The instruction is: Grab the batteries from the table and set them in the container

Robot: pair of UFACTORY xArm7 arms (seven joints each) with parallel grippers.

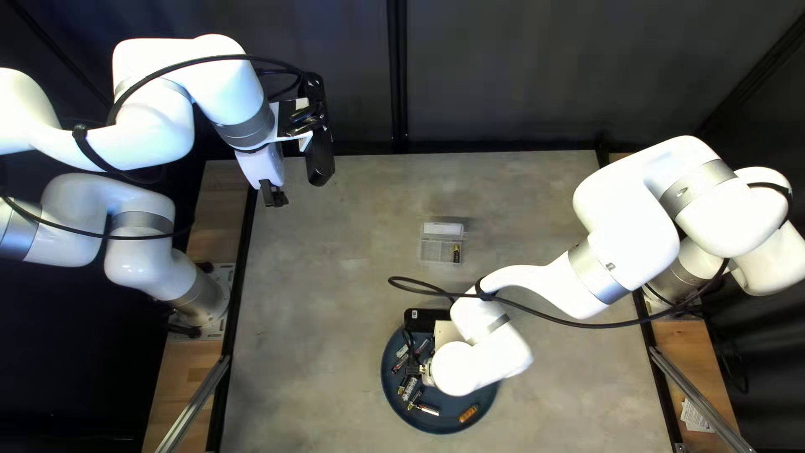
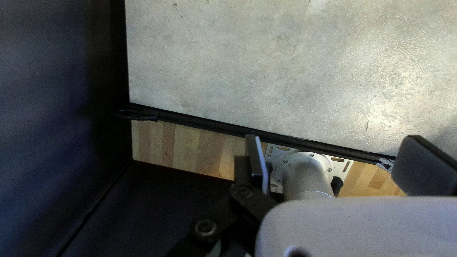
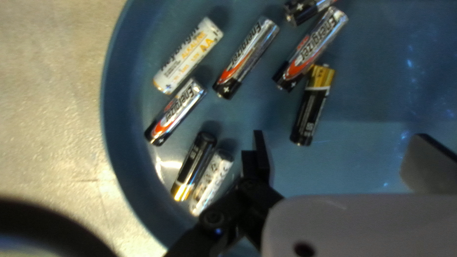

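Observation:
In the top left view my left gripper [image 1: 273, 196] hangs over the table's far left corner, away from the batteries; my left gripper [image 2: 335, 164] is open and empty in its own view. My right gripper [image 1: 414, 369] is over the blue round tray [image 1: 444, 426]. Seen from its wrist, my right gripper [image 3: 340, 162] stands open above the tray [image 3: 112, 109], nothing between its fingers. Several loose batteries lie in the tray, among them a black-and-gold battery [image 3: 310, 112] just ahead of the fingers and a white battery [image 3: 188, 56]. The clear divided container [image 1: 438, 251] holds one battery [image 1: 456, 254].
The container's raised lid [image 1: 443, 228] is on its far side. My right arm [image 1: 537, 289] stretches across the table's right part to the tray, with a black cable [image 1: 537, 314] looping over it. In the left wrist view, the table edge [image 2: 204, 124] and the arm's base [image 2: 307, 178] show.

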